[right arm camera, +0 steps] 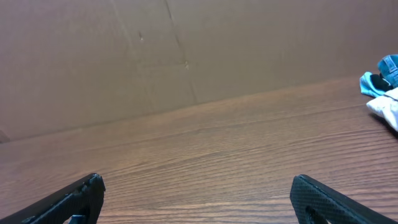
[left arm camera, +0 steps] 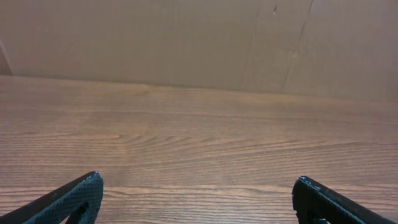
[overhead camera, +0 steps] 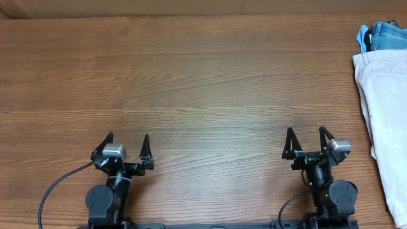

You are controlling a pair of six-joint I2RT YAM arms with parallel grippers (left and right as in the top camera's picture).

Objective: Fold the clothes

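Note:
The light beige shorts [overhead camera: 385,121] lie at the table's right edge, partly cut off by the frame. A pale corner of them shows at the far right of the right wrist view [right arm camera: 387,109]. My left gripper [overhead camera: 128,142] is open and empty near the front left of the table; in the left wrist view [left arm camera: 198,186] only bare wood lies between its fingers. My right gripper [overhead camera: 307,138] is open and empty near the front right, well left of the shorts. It also shows in the right wrist view [right arm camera: 198,186].
Blue denim jeans [overhead camera: 383,35] lie at the back right corner, just behind the shorts; a blue scrap of them shows in the right wrist view [right arm camera: 380,73]. A brown cardboard wall [left arm camera: 186,37] stands along the table's far edge. The wooden table [overhead camera: 191,83] spans the view.

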